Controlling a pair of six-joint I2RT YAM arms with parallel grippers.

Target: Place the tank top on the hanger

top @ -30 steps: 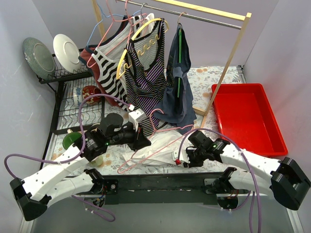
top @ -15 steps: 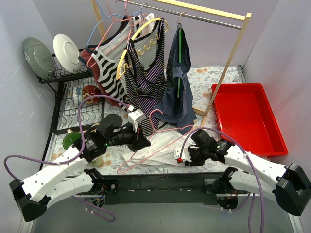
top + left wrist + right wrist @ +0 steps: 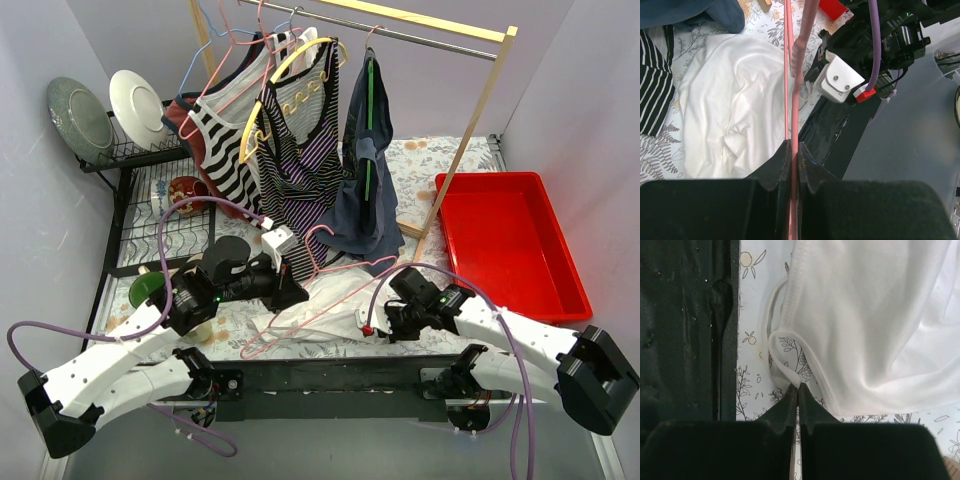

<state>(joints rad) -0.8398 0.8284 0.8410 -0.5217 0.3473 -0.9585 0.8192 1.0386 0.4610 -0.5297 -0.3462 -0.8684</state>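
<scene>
The white tank top lies crumpled on the floral cloth between the arms; it also shows in the left wrist view and the right wrist view. The pink wire hanger is held tilted over the tank top. My left gripper is shut on the hanger's wire. My right gripper is shut on a shoulder strap of the tank top at its near right edge, low by the cloth.
A clothes rail at the back holds striped tops and a dark navy garment. A red tray stands at right. A dish rack with plates is at left. The black base rail lies near.
My right gripper has closed fully on the strap, barely moving. The left gripper and hanger have barely moved.
</scene>
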